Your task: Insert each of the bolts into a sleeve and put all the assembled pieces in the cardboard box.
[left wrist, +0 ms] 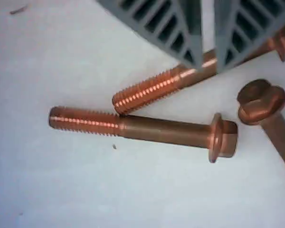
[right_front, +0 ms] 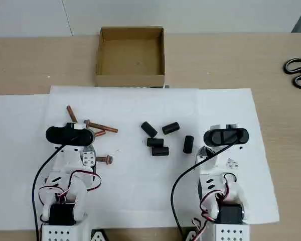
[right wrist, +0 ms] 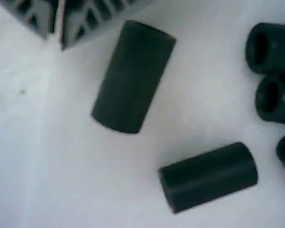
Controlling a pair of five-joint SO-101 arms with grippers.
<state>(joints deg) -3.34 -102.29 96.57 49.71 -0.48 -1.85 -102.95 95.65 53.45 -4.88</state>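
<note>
No readable text, label or number appears anywhere.

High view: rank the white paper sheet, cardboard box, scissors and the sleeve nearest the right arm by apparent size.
1. white paper sheet
2. cardboard box
3. scissors, cut off by the picture's edge, so judged on the visible part
4. sleeve nearest the right arm

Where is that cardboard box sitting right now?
In the high view, the cardboard box sits at the white paper's far edge, slightly left of centre, beyond the black sleeves and copper bolts.
</note>
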